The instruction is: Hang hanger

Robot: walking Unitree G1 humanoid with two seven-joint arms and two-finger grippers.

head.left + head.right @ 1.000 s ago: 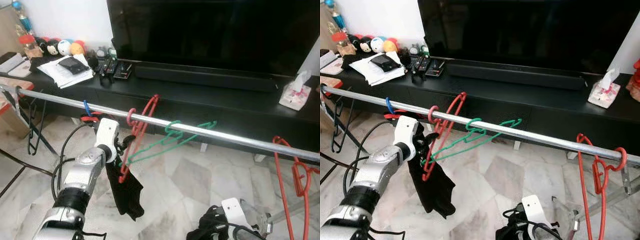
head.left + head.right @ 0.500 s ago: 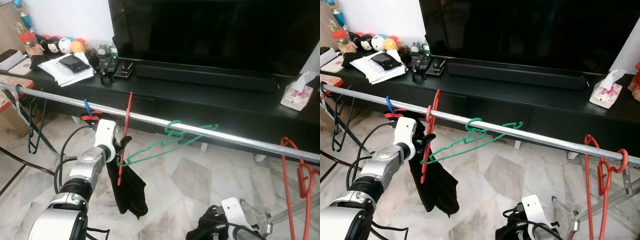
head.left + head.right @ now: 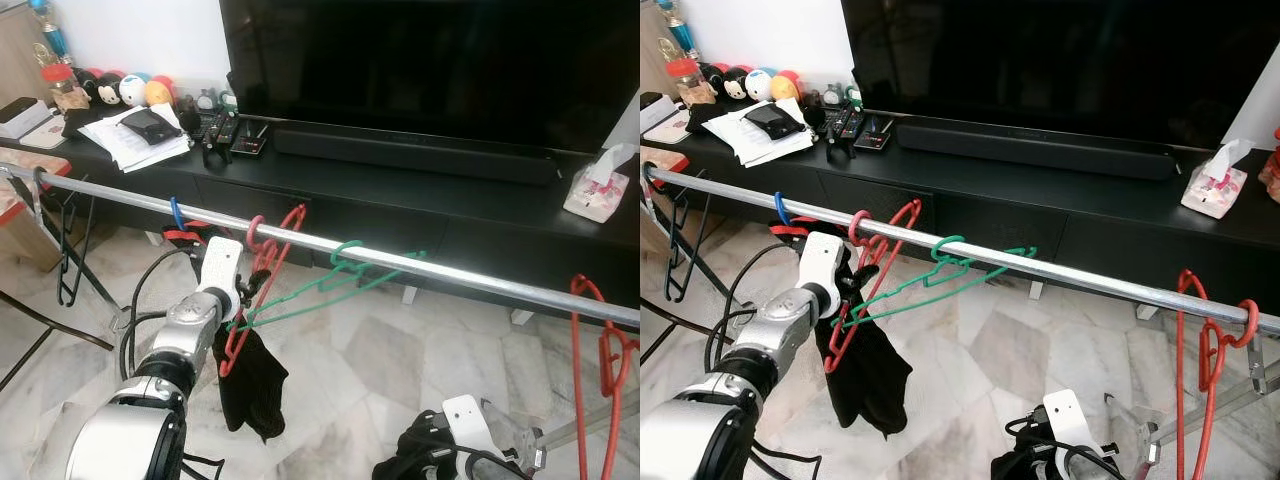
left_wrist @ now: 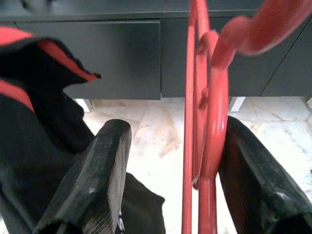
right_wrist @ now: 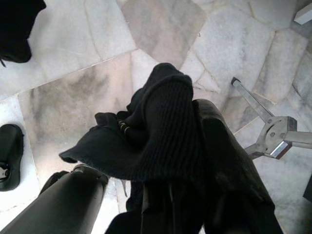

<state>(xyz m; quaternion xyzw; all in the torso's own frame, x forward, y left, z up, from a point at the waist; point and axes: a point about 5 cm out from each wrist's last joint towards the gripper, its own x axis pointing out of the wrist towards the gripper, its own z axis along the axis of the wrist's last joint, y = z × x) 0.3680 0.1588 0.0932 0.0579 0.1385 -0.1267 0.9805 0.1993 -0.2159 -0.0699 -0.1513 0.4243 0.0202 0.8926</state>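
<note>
The left gripper [image 4: 170, 170], fingers spread, is bracketing the red hanger [image 3: 262, 270], which is hooking the metal rail [image 3: 450, 275] and touching one finger.

The right gripper [image 5: 146, 195] is clutching a black garment [image 5: 161, 126] low down.

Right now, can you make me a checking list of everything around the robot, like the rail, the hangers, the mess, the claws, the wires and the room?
Surface: long silver metal rail crossing the view; marble tile floor below.
Job's things: red plastic hanger hooked on the rail, black cloth beneath it.
Clutter: green plastic hanger and another red hanger on the rail; papers, remotes, tissue box on the black TV cabinet.
Claws: left claw open around the red hanger's bars; right claw low, with black knitted cloth between its fingers.
Cables: black cable looping by the left arm.
Surroundings: big black television, white wall.
</note>
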